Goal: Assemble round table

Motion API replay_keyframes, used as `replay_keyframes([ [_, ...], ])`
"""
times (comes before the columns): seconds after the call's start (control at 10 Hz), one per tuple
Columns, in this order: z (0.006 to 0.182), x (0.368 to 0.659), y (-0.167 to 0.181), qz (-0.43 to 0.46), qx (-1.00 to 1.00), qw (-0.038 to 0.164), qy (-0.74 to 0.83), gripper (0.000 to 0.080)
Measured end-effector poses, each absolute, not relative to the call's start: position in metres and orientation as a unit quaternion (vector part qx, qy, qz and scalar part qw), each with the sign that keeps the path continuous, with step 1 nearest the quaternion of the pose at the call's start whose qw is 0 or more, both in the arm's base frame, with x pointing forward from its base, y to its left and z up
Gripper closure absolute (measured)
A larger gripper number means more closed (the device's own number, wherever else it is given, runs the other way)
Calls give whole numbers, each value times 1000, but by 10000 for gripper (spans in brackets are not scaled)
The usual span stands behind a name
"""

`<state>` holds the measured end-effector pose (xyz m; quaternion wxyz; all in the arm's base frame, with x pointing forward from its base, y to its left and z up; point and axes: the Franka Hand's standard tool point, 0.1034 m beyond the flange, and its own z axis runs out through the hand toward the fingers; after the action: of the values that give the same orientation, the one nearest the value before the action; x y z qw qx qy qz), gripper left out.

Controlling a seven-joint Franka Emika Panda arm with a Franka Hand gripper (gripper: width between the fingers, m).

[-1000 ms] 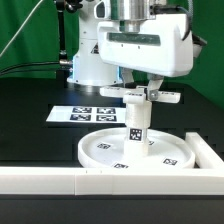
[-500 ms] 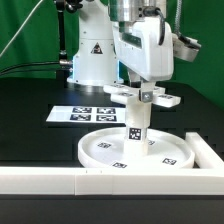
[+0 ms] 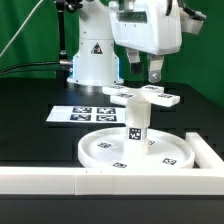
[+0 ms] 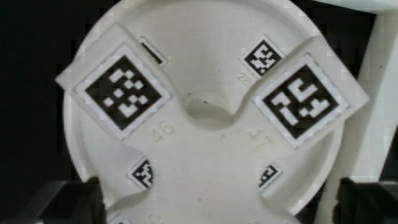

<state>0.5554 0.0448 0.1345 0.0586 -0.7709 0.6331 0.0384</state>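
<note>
The round table's large rimmed disc point(image 3: 160, 152) lies flat on the black table. The short post point(image 3: 137, 126) stands upright at its middle, tags on its side. On top of the post rests the flat cross-shaped piece point(image 3: 148, 96). My gripper point(image 3: 143, 72) hangs just above that piece, open and apart from it. The wrist view looks straight down on the cross-shaped piece point(image 4: 205, 100) with its two big tags, the disc point(image 4: 285, 25) behind it. Dark fingers point(image 4: 71, 200) stand wide on either side, nothing between them.
The marker board point(image 3: 85, 113) lies behind the disc toward the exterior view's left. A long white rail point(image 3: 50, 180) runs along the front edge, with a short arm point(image 3: 207, 150) up the exterior view's right. The robot base point(image 3: 92, 60) stands at the back.
The gripper was shut on the cross-shaped piece atop the post. It has opened, let the piece go and risen; the piece stays on the post.
</note>
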Motion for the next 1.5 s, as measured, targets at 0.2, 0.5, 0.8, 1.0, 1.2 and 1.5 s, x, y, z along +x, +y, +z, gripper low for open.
replay_keyframes([
  [0.2, 133, 555, 45, 35, -808, 59, 585, 151],
  [0.5, 134, 557, 53, 26, -899, 58, 433, 151],
  [0.8, 136, 558, 52, 19, -935, 62, 350, 151],
  [1.0, 136, 558, 51, 15, -957, 62, 281, 151],
  [1.2, 135, 558, 50, 9, -981, 53, 186, 151],
  [1.5, 131, 557, 53, -2, -999, 37, -25, 151],
])
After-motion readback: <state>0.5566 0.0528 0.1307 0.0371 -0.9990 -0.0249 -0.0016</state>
